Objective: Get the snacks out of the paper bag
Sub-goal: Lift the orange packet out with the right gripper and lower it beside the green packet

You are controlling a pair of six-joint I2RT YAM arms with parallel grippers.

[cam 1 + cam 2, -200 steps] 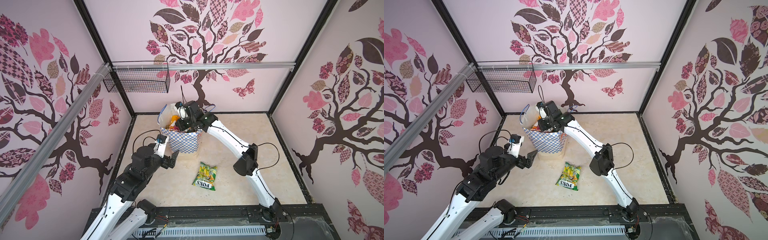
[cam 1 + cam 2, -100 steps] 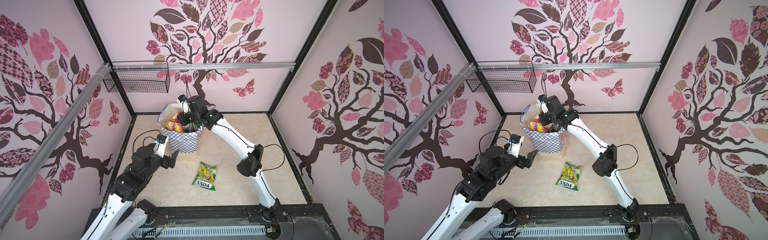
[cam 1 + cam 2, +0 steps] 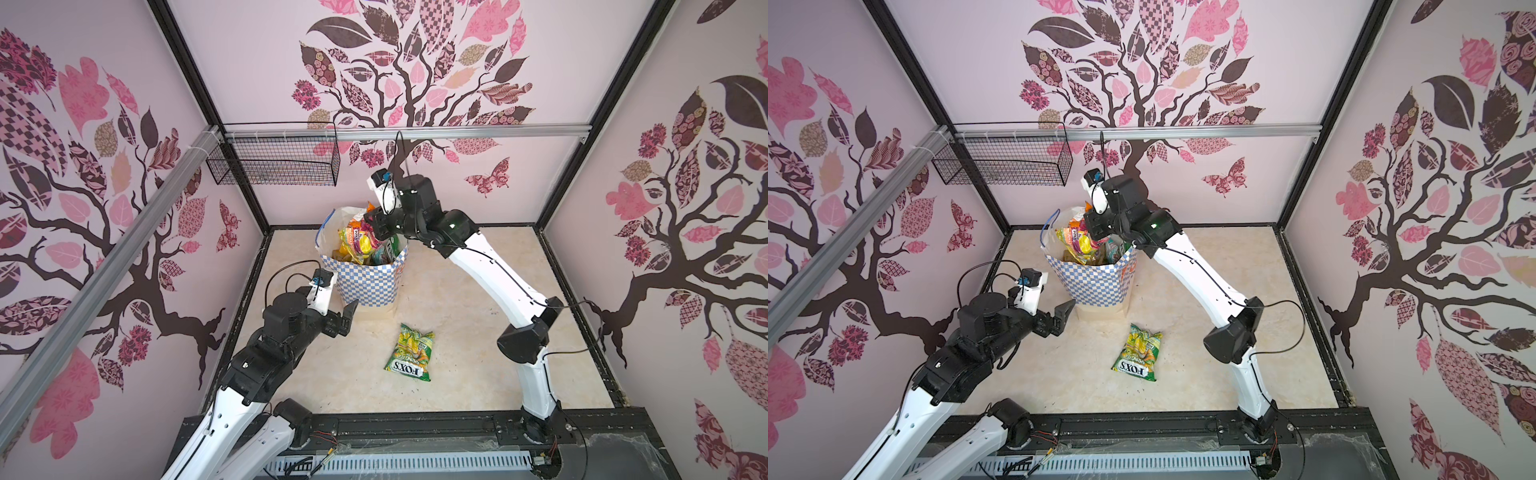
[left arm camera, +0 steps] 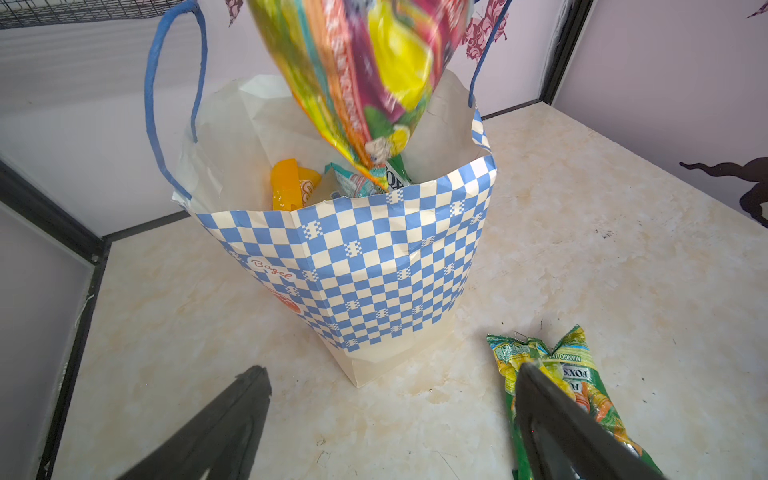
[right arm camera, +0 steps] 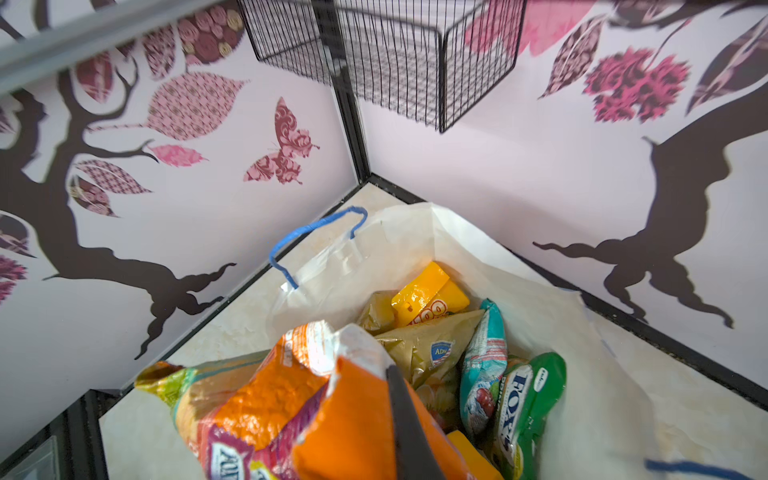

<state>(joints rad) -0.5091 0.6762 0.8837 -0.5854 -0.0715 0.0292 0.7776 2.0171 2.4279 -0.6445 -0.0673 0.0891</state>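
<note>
One more leaving.
My right gripper (image 3: 372, 221) has hoisted a pinched orange packet (image 3: 358, 240) above the bag (image 3: 368, 284); left gripper (image 3: 347, 318) idles open.

tall paper carrier bag (image 3: 370, 286) — blue-and-white checks, cream base | green crinkly plastic packet (image 3: 409, 349) — yellow print | orange-pink crinkly plastic packet (image 4: 361, 83)

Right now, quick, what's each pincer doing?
Left pincer: open, holding nothing.
Right pincer: shut on the orange-pink snack packet, over the paper bag.
</note>
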